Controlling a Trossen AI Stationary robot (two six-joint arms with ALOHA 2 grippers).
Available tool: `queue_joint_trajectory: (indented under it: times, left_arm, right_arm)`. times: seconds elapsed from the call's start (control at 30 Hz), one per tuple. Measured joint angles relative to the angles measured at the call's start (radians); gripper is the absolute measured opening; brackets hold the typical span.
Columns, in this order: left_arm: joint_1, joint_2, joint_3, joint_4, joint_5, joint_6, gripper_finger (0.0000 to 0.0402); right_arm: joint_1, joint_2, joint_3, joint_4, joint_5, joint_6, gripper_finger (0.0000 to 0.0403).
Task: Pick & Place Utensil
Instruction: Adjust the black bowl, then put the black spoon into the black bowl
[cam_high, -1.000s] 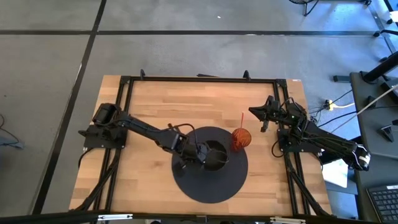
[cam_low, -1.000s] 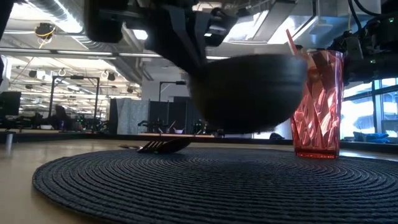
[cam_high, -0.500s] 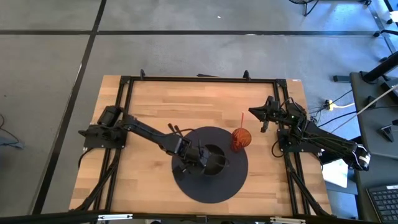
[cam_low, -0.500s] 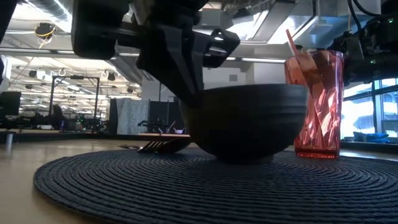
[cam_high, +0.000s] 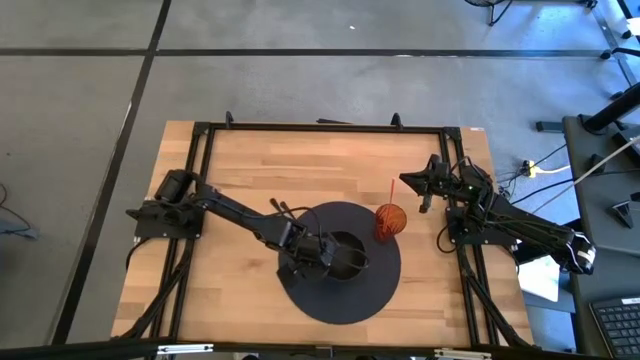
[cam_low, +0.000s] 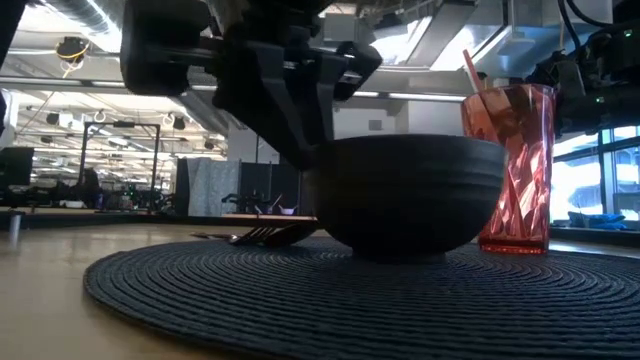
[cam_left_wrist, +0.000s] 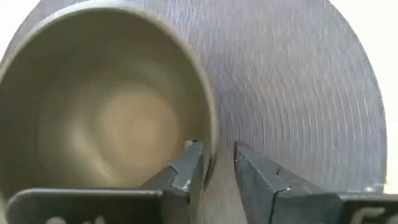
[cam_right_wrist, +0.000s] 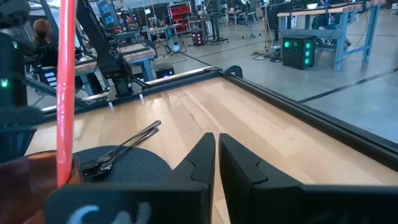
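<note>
A dark bowl (cam_low: 405, 200) and red cup (cam_low: 515, 165) sit on a round placemat (cam_high: 305, 290).

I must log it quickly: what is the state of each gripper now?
Left gripper: opening at the bowl rim.
Right gripper: shut, holding nothing.

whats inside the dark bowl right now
Nothing shows inside the bowl: the left wrist view sees its bare bottom. One finger of the left gripper covers a bit of the inner wall at the rim.
</note>
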Motion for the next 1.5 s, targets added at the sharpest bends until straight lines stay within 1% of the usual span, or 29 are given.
queue_joint_trajectory:
  times: [0.1,0.2,0.23,0.3,0.37,0.47,0.53,0.63,0.7,0.83,0.93,1.1,1.5]
  left_arm:
    - [-0.004,-0.018,0.034,-0.084,-0.054,-0.028,0.0098]
    - [-0.002,-0.048,0.067,-0.246,-0.104,-0.084,0.0107]
    - [0.006,-0.063,0.069,-0.292,-0.105,-0.098,0.0108]
    - [0.033,-0.096,0.057,-0.375,-0.103,-0.129,0.0107]
    - [0.081,-0.126,0.013,-0.399,-0.101,-0.155,0.0102]
    - [0.171,-0.15,-0.07,-0.387,-0.087,-0.152,0.0092]
    - [0.224,-0.151,-0.105,-0.336,-0.087,-0.138,0.0085]
    - [0.278,-0.139,-0.123,-0.275,-0.085,-0.118,0.0079]
    - [0.297,-0.127,-0.125,-0.268,-0.077,-0.107,0.0077]
    - [0.299,-0.124,-0.125,-0.207,-0.037,-0.089,0.008]
    - [0.285,-0.124,-0.125,-0.165,-0.031,-0.079,0.0081]
    - [0.262,-0.119,-0.125,-0.176,-0.025,-0.02,0.0082]
    - [0.257,-0.013,-0.125,-0.18,-0.032,0.001,0.0082]
  right_arm:
    - [0.0,0.0,0.0,-0.006,0.0,-0.002,0.0023]
    - [0.0,0.0,0.0,-0.019,-0.005,-0.018,0.0023]
    - [0.0,0.0,0.0,-0.023,-0.007,-0.02,0.0023]
    - [0.0,0.0,0.0,-0.027,-0.008,-0.021,0.0023]
    - [0.0,0.0,0.0,-0.03,-0.008,-0.021,0.0023]
    - [0.0,0.0,0.0,-0.033,-0.008,-0.021,0.0023]
    - [0.0,0.0,0.0,-0.037,-0.008,-0.019,0.0023]
    - [0.0,0.0,0.0,-0.037,-0.008,-0.018,0.0023]
    - [0.0,0.0,0.0,-0.038,-0.008,-0.016,0.0023]
    - [0.0,0.0,0.0,-0.049,-0.008,0.004,0.0023]
    - [0.0,0.0,0.0,-0.054,-0.008,0.011,0.0023]
    - [0.0,0.0,0.0,-0.057,-0.008,0.012,0.0023]
    - [0.0,0.0,0.0,-0.075,-0.007,0.0,0.0023]
